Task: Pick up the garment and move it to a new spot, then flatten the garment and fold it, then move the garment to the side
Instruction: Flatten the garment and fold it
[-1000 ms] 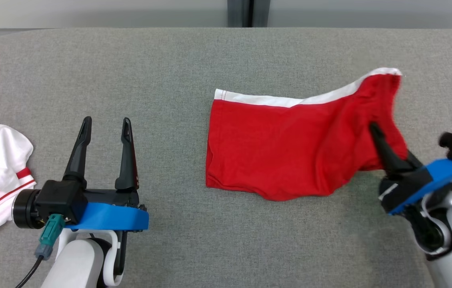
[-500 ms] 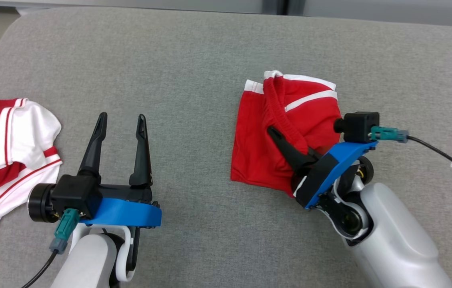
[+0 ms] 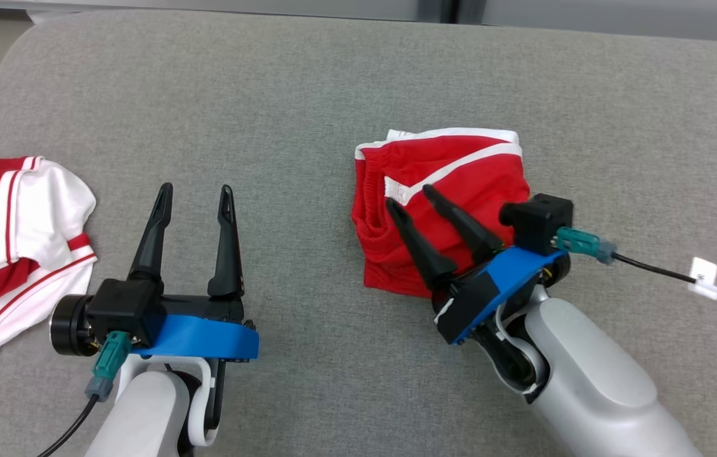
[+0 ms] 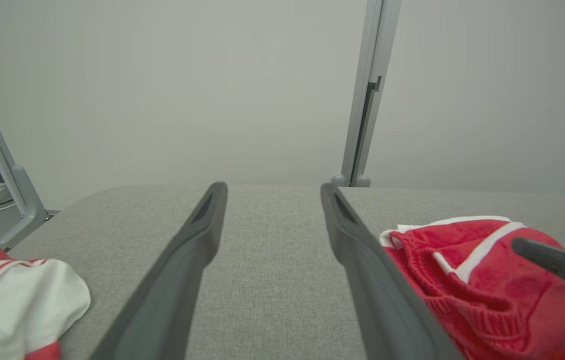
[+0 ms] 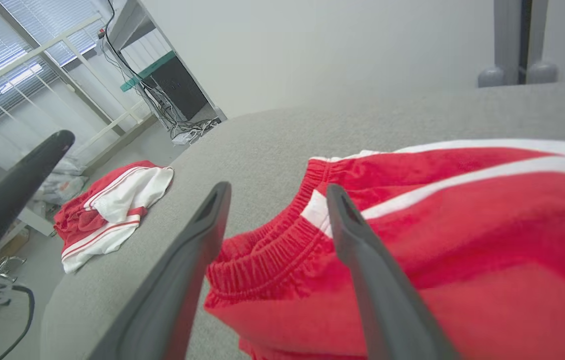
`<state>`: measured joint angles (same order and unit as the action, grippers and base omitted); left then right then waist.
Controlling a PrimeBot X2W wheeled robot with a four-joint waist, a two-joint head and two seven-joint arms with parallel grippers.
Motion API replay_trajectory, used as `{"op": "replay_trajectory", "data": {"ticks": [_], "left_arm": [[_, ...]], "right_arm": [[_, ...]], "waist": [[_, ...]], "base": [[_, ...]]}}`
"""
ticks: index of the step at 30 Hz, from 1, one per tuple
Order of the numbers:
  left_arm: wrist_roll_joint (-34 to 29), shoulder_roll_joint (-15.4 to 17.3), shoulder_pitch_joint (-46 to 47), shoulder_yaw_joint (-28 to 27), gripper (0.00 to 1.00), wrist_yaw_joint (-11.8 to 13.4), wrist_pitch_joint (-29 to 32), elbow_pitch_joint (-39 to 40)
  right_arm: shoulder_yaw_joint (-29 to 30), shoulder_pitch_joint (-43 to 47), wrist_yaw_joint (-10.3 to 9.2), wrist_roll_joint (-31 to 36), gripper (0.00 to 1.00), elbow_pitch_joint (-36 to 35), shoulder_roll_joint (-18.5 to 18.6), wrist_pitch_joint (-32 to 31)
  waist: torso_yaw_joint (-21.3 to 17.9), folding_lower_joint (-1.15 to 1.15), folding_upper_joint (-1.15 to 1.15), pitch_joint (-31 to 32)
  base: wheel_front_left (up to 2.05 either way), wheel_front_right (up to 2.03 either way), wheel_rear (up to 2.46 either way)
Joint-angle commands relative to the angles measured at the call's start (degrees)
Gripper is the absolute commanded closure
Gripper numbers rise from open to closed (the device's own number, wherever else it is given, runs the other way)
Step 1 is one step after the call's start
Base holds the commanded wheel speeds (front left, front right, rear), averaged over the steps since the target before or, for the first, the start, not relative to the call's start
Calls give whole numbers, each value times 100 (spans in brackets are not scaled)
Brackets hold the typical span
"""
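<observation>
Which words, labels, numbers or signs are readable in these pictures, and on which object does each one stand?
No text can be read in any view.
White tag on the cable: any marks are too small to read.
Red garment: white trim only, no print seen.
Red and white garment: stripes only, no print seen.

The red fabric shorts with white trim (image 3: pixel 460 168) lie folded in a compact, slightly rumpled bundle right of centre on the grey cloth-covered counter (image 3: pixel 308 89), gathered elastic waistband at their left edge.
</observation>
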<state>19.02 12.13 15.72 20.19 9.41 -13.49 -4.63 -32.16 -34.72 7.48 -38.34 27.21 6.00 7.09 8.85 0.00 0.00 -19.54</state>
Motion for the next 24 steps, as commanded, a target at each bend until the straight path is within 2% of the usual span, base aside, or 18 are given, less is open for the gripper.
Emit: {"op": "replay_trajectory", "data": {"ticks": [1,6,13,16,24], "left_arm": [[-11,4,105,-14,0,18,-37,-16],[-9,52,42,-15,0,53,-33,-40],[29,176,-180,-82,0,135,6,-5],[76,258,-324,-159,0,163,22,11],[139,435,-767,-230,0,302,160,163]], "right_arm": [[35,-31,3,29,0,-36,77,217],[556,291,3,288,0,-362,360,703],[2123,1362,3,979,0,-1294,708,808],[2687,1875,3,1224,0,-1670,636,810],[3291,2703,3,1815,0,-2380,375,479]], "waist": [[-57,0,0,35],[-225,0,0,161],[-539,0,0,427],[-714,0,0,567],[-1002,0,0,923]], "base": [[0,0,0],[0,0,0],[0,0,0],[0,0,0],[0,0,0]]}}
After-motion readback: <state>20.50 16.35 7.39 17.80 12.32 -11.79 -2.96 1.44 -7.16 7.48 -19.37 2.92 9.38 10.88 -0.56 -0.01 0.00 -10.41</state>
